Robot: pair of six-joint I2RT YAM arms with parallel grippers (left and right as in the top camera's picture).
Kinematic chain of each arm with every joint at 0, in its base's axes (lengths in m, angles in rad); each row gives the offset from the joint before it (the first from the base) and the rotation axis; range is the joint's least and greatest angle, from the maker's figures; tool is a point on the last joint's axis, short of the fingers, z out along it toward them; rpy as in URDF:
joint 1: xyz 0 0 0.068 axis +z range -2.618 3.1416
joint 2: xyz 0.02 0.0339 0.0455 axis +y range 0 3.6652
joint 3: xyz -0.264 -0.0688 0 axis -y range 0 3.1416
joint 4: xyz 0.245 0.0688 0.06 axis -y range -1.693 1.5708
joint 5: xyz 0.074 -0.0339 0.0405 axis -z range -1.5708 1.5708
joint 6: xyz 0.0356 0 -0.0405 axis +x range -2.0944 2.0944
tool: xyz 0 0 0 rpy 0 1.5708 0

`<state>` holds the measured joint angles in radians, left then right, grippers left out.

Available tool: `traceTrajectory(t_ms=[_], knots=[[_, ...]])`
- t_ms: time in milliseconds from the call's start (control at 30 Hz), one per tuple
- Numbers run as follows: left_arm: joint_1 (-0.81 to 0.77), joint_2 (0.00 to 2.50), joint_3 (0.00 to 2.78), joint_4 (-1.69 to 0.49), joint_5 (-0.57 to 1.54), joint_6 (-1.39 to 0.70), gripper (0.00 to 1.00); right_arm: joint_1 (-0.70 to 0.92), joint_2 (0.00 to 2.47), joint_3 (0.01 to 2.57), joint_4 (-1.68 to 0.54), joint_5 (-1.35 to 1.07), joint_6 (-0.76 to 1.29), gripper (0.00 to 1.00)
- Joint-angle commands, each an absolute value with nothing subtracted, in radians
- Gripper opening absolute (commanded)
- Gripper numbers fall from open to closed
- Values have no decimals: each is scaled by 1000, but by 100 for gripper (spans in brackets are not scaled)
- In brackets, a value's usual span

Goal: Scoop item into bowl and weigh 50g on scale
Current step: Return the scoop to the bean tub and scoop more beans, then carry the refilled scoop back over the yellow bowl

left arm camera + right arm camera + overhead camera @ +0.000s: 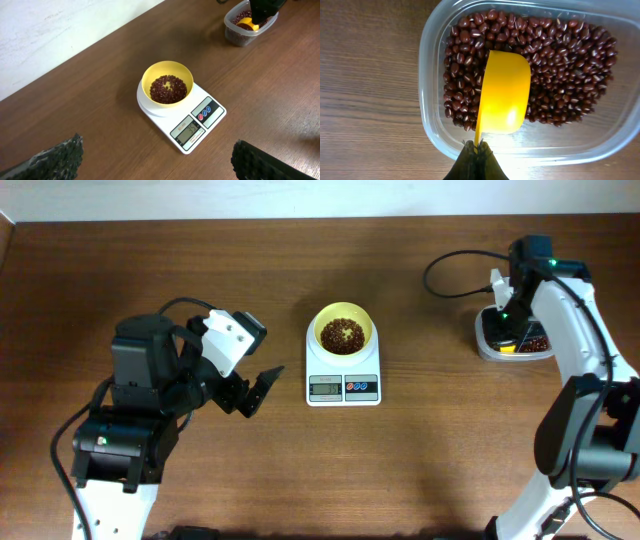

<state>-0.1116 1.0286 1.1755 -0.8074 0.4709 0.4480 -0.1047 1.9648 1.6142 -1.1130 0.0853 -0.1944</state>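
The beans [560,75] are judged light, hard and free-running: single grains cannot be pinched, and they are expected to roll and scatter if tipped quickly, so they are best carried in the scoop [505,95]. Most of them are seen lying loose in the clear tub [432,60] at the far right of the surface [450,460]. A smaller heap is seen in the yellow bowl [167,64], which is set on the white scale [343,388] near the middle.

The scoop's thin handle is pinched by the right end effector [476,150], whose fingers are pressed together on it, and the yellow head is held over the beans inside the tub. Such a slim, smooth handle is judged liable to twist in the grip under load. The left end effector [250,392] is spread wide and empty, just beside the scale on its left.

The surface is brown wood grain, flat and hard, so spilled grains are expected to roll. A pale wall [50,30] is seen behind its far edge. The scale's digits cannot be read with certainty.
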Motion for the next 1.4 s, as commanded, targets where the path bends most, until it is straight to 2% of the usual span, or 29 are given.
traceTrajectory(t_ms=[0, 133, 300, 533, 767, 1100, 1367], knots=[[-109, 1028, 1196, -806, 467, 436, 99, -162, 1954, 1612, -1115, -98, -175, 4], [-109, 1028, 1196, -806, 467, 436, 99, -316, 1954, 1612, -1106, -360, -176, 4], [-109, 1028, 1196, -806, 467, 436, 99, -462, 1954, 1612, -1103, -529, -176, 4], [-109, 1028, 1196, -806, 467, 436, 99, -546, 1954, 1612, -1105, -701, -179, 4], [-109, 1028, 1196, -806, 467, 436, 99, -559, 1954, 1612, -1115, -752, -179, 4], [-109, 1028, 1196, -806, 467, 436, 99, -550, 1954, 1612, -1114, -1045, -179, 4], [-109, 1028, 1196, -806, 467, 436, 99, -420, 1954, 1612, -1106, -1116, -179, 4]])
